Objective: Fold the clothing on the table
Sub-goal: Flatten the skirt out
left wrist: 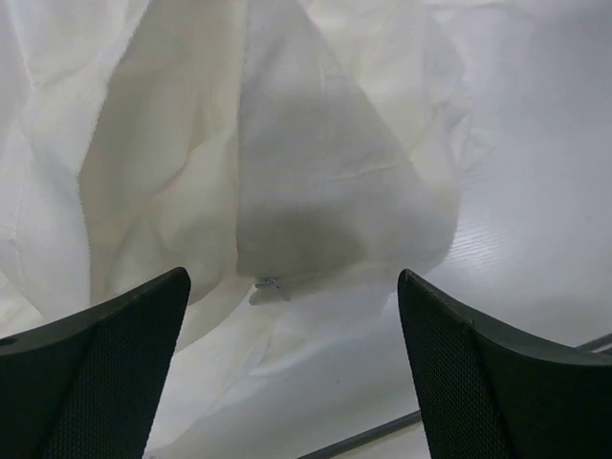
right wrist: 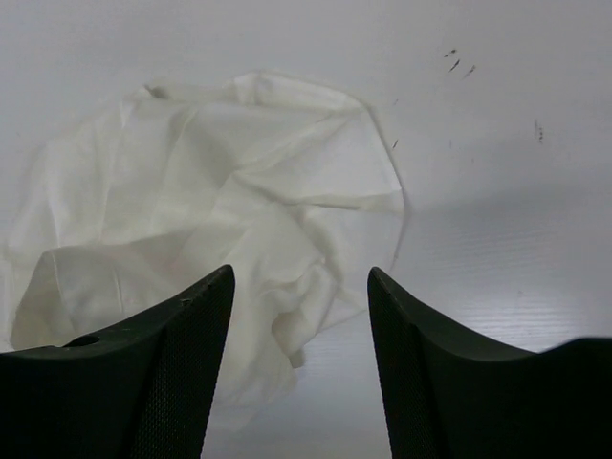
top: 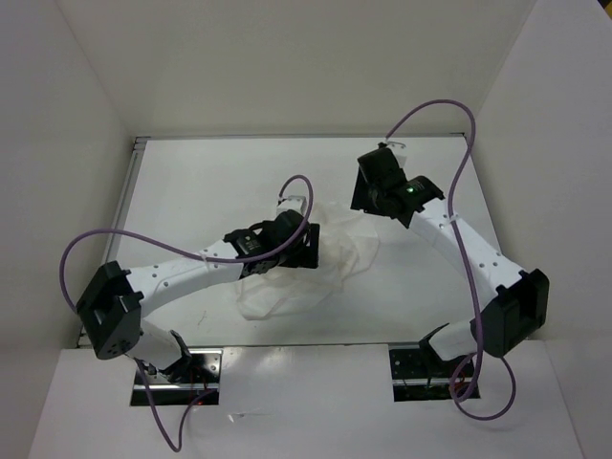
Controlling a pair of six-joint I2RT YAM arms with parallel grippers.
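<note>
Counting for you: one crumpled clothing (top: 320, 263); two grippers by it, left gripper (left wrist: 293, 287) and right gripper (right wrist: 301, 279), both released, empty.

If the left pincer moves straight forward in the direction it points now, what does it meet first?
The clothing: the open left pincer points straight at its crumpled fabric, though depth is unclear.

No readable text on the clothing (top: 287, 292) or table (top: 191, 191).
</note>
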